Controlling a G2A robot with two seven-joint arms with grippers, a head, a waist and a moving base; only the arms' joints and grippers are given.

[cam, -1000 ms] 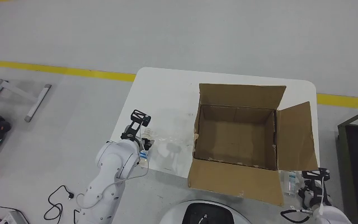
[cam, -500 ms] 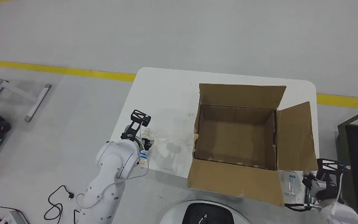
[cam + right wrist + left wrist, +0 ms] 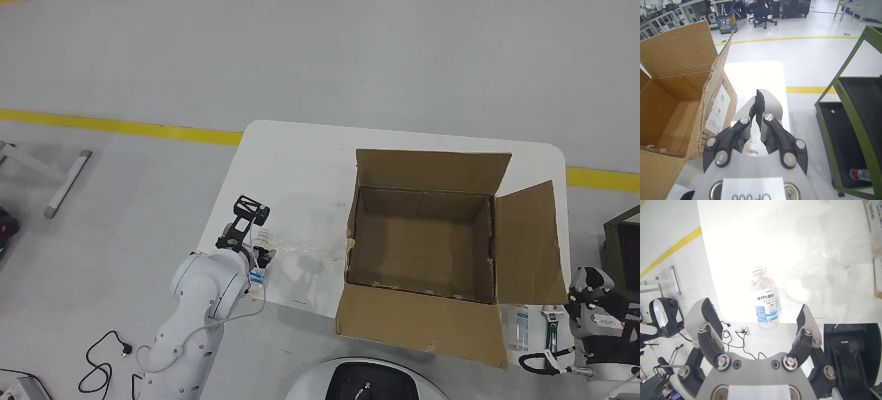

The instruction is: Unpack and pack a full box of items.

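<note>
An open cardboard box [image 3: 420, 300] stands empty on the right half of the white table [image 3: 300, 170]. A clear bottle [image 3: 765, 302] with a blue-and-white label lies near the table's left edge, its base at the rim. My left gripper [image 3: 757, 313] hangs open above it, the fingers apart on either side and not touching; from above it is the left gripper [image 3: 250, 213] by the bottle [image 3: 264, 246]. A second clear bottle [image 3: 520, 325] lies beside the box's right wall. My right gripper [image 3: 757, 106] is shut on nothing, just past that bottle [image 3: 753, 144].
The box's right flap [image 3: 715, 75] stands up close beside my right gripper. A green cart [image 3: 848, 113] stands off the table's right side with a small container [image 3: 859, 174] in it. Bare tabletop [image 3: 791, 247] lies between the left bottle and the box.
My right arm has risen, up away from the bottle beside the box. The left arm and its bottle have not moved.
</note>
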